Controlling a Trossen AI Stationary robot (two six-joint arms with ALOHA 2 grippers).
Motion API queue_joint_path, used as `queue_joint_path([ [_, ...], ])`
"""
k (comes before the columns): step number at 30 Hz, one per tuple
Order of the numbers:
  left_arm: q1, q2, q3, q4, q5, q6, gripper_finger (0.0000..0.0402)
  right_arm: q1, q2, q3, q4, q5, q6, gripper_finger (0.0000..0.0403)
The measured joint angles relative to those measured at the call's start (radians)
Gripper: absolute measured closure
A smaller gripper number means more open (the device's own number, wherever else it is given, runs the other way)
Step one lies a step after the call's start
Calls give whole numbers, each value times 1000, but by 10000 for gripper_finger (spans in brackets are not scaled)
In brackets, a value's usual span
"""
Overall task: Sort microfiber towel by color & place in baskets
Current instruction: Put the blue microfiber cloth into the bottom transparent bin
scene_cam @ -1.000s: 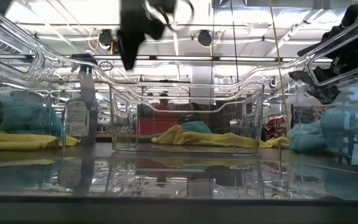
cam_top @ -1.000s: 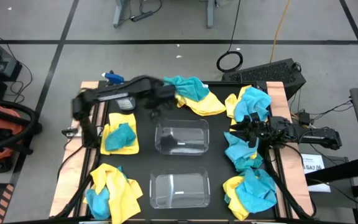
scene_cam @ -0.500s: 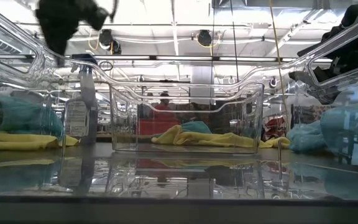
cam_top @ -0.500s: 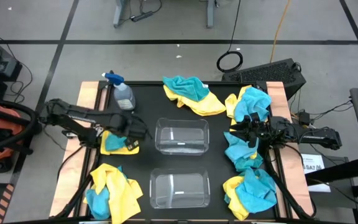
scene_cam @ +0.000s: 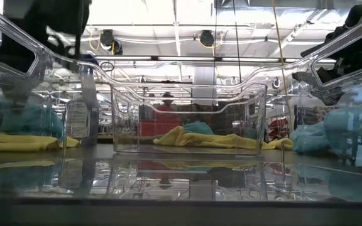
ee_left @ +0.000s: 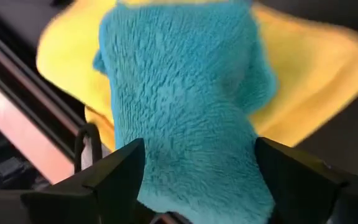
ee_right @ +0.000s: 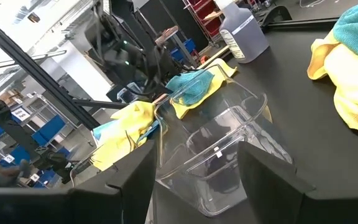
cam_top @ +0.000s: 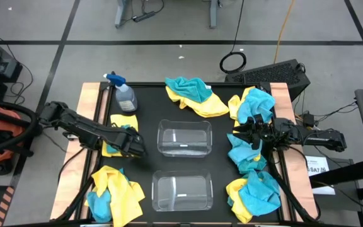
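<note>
Yellow and teal microfiber towels lie in several heaps around two clear baskets, the far basket (cam_top: 183, 139) and the near basket (cam_top: 183, 192). My left gripper (cam_top: 133, 144) is low over the left-hand heap, a teal towel (ee_left: 185, 106) lying on a yellow towel (ee_left: 303, 87). It is open, one finger (ee_left: 117, 177) on each side of the teal towel. My right gripper (cam_top: 249, 132) waits open at the table's right, between the right-hand heaps (cam_top: 244, 154), facing the far basket (ee_right: 219, 149). My left gripper (ee_left: 197, 162) comes down on the teal towel from above, with its open fingers astride the cloth. Whether the fingers touch the towel, I cannot tell. The towel lies flat on the yellow one.
A clear spray bottle (cam_top: 123, 94) with a blue trigger stands at the far left of the mat. Other heaps lie at the far middle (cam_top: 197, 96), far right (cam_top: 252, 104), near right (cam_top: 254, 192) and near left (cam_top: 115, 189). Wooden rails (cam_top: 88, 101) edge the table.
My left arm has swung from the far middle heap toward the table's left and near side, then dropped onto the left heap of yellow and teal towels. The right arm, the baskets and the towels have stayed where they were.
</note>
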Motion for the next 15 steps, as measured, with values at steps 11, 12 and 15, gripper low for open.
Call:
queue_joint_path([
  [11,5,0,-95,103,29,9,304,0,0,0,0,0,0,188],
  [12,5,0,-90,98,37,23,343,0,0,0,0,0,0,188],
  [15,4,0,-61,58,39,30,384,0,0,0,0,0,0,188],
])
